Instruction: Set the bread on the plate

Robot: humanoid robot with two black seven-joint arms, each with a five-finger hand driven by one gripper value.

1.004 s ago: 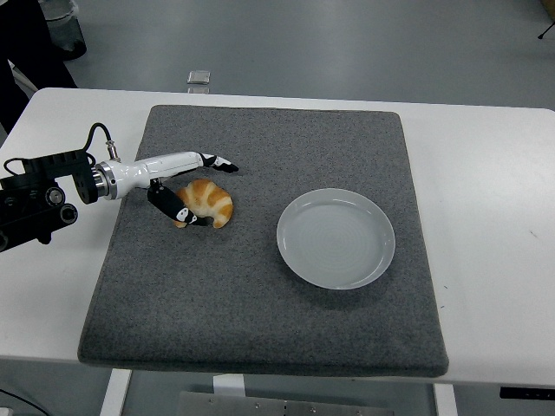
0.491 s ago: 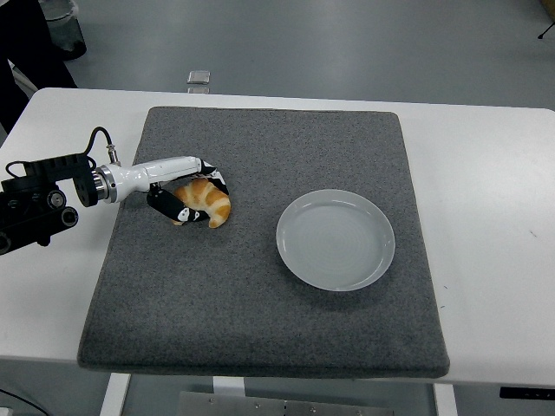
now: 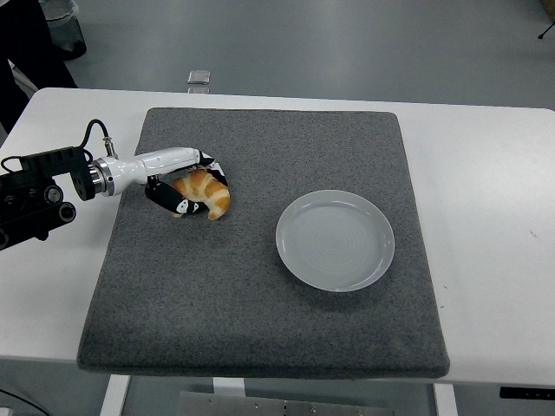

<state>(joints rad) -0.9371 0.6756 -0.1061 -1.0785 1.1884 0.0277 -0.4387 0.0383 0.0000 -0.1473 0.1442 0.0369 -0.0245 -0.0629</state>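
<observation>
Holding the croissant (image 3: 205, 192) in my left hand (image 3: 192, 185), fingers clamped around it, on the gray mat's (image 3: 260, 321) left; plate (image 3: 335, 240) lies empty to the right, slightly nearer.

Single head view, high above the near table (image 3: 494, 156) edge, looking forward and down

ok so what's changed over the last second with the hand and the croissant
The left hand closed its fingers from spread to wrapped around the croissant, taking hold of it, and the two shifted slightly up the picture on the grey mat. The plate stayed put, empty.
</observation>
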